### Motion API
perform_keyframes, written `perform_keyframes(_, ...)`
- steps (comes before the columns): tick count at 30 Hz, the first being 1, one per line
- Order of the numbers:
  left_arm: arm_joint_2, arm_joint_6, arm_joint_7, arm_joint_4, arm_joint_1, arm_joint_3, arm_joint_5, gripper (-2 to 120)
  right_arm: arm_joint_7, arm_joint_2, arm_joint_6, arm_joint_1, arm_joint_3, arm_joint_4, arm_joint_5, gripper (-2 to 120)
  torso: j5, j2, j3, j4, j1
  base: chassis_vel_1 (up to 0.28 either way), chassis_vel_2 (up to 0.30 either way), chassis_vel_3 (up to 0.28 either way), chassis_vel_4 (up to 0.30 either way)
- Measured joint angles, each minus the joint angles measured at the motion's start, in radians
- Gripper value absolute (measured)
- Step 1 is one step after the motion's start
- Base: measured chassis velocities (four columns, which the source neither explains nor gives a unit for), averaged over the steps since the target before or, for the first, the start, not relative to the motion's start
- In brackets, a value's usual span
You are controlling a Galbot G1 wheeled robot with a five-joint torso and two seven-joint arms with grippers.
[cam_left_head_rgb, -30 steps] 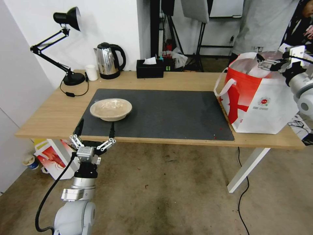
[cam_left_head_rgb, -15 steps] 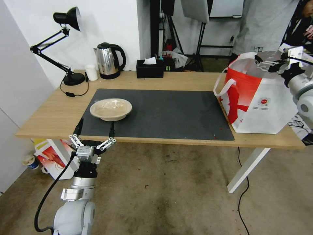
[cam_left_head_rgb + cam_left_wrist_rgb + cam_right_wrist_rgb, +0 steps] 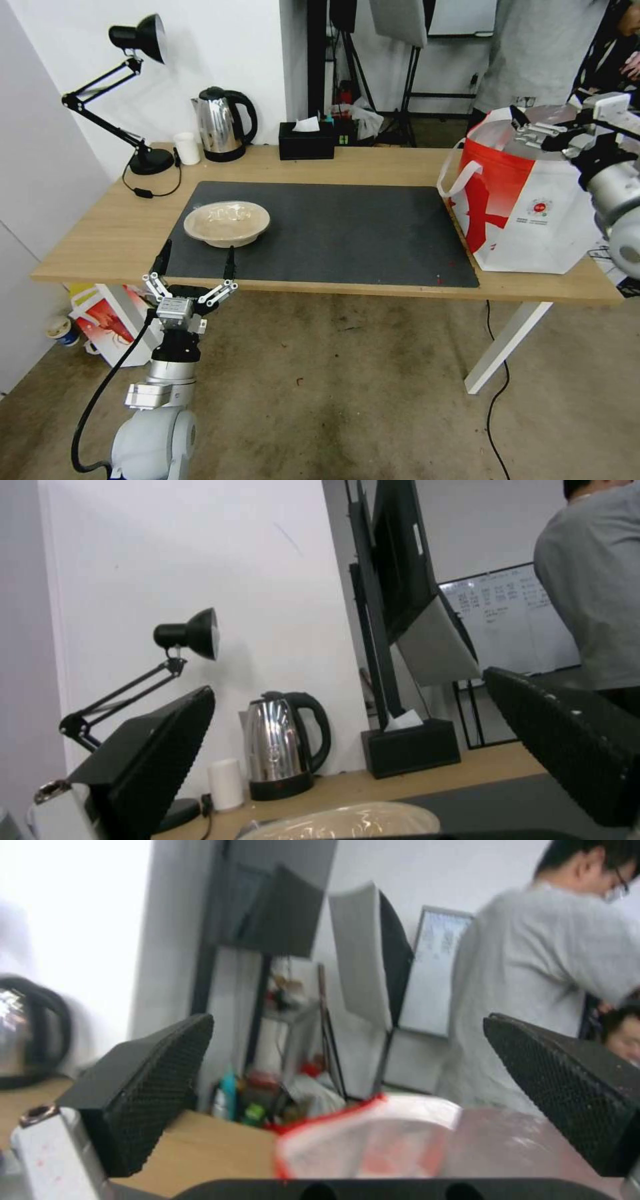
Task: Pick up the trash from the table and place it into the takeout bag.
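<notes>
The shallow beige bowl (image 3: 227, 223) sits on the dark grey mat (image 3: 347, 233) of the table (image 3: 107, 233), toward its left front. My left gripper (image 3: 196, 256) stands open just off the table's front edge, below and in front of the bowl, nothing between its fingers. In the left wrist view the bowl's rim (image 3: 347, 822) lies low between the open fingers of the left gripper (image 3: 350, 685). At the table's right end stands the white-and-red takeout bag (image 3: 533, 207). My right gripper (image 3: 523, 130) hovers open and empty above the bag's mouth (image 3: 373, 1135).
Along the table's back edge stand a black desk lamp (image 3: 137, 100), a steel kettle (image 3: 223, 123), a small white cup (image 3: 187, 148) and a black tissue box (image 3: 306, 140). A smaller bag with a crayfish print (image 3: 110, 320) leans on the floor under the left end.
My right gripper has shifted leftward over the takeout bag's opening. The left arm and the bowl have stayed put.
</notes>
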Motion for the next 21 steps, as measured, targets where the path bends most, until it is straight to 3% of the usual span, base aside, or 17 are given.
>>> perform_keyframes(8,0.0,-0.001,0.0,0.0,-0.001,0.004,-0.004,100,0.041,0.167,0.021,-0.222,0.078,0.184,-0.156,100,0.0003,0.0,0.0,-0.0001,0.0,0.0,0.0,0.0,0.0)
perform_keyframes(12,0.0,-0.001,-0.001,0.0,-0.001,0.006,-0.005,100,0.047,0.222,0.051,-0.284,0.082,0.22,-0.225,100,0.0001,0.0,0.0,-0.0001,0.0,0.0,0.0,0.0,0.0)
perform_keyframes(21,0.0,-0.001,-0.001,0.0,-0.004,0.007,-0.017,100,0.059,0.424,0.197,-0.425,0.042,0.26,-0.451,100,0.0003,0.0,0.0,-0.0002,0.0,0.0,0.0,0.0,0.0)
